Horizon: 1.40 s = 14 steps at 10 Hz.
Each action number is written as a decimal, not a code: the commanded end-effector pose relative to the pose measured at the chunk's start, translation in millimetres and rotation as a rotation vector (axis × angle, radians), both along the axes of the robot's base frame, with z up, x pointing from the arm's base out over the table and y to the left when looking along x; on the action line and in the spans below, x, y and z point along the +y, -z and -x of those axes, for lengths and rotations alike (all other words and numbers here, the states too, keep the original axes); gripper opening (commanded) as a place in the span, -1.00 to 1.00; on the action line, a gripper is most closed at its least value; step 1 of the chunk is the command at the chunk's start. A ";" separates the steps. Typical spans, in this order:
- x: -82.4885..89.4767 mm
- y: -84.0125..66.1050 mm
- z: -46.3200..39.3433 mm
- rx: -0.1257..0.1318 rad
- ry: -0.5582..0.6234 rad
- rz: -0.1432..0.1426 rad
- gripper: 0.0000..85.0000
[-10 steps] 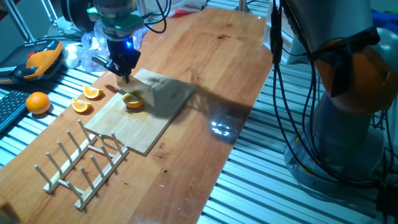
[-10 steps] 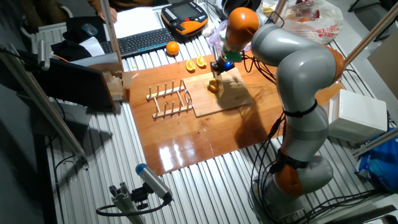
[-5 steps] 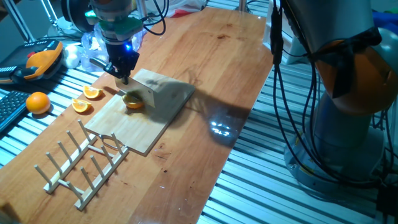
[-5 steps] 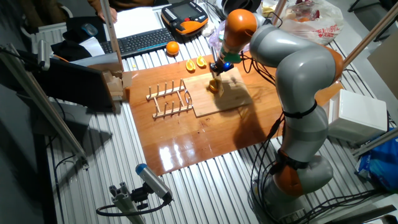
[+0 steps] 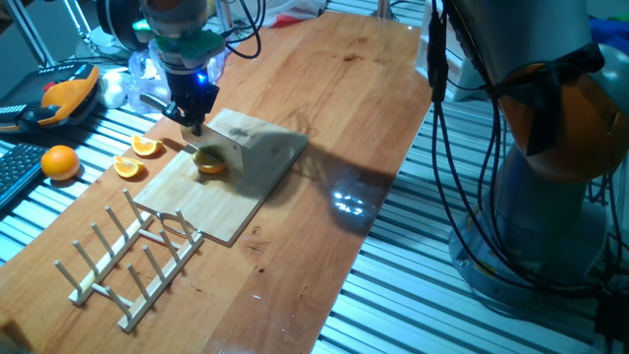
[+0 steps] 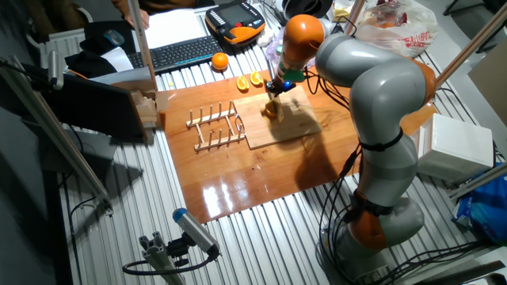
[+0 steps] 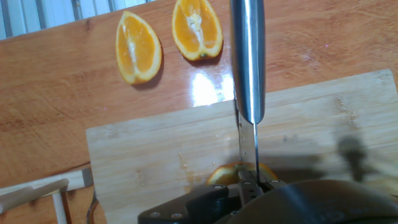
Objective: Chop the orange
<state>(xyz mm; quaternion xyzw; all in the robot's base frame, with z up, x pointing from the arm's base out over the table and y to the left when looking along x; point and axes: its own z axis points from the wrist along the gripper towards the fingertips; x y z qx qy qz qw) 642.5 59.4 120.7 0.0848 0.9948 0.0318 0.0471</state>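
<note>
A long wooden tabletop (image 5: 334, 108) lies over a ribbed metal bench (image 5: 413, 265). A pale cutting board (image 5: 211, 197) rests flat on the wood and serves as the landmark. Just beside its far left edge lie two thin orange wedges (image 5: 136, 157), cut faces up, directly on the wood. Near the board's near corner stands a wooden peg rack (image 5: 133, 258). Farther left of the board, on the ribbed metal, sits a whole orange (image 5: 60, 161).
</note>
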 end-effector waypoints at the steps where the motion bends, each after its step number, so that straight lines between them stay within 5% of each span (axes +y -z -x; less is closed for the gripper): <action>1: 0.5 0.8 0.4 -0.002 -0.005 0.005 -1.00; 8: 5.8 5.2 1.2 -0.025 -0.019 0.027 -1.00; 14: 8.0 6.7 1.6 -0.020 -0.040 0.089 -1.00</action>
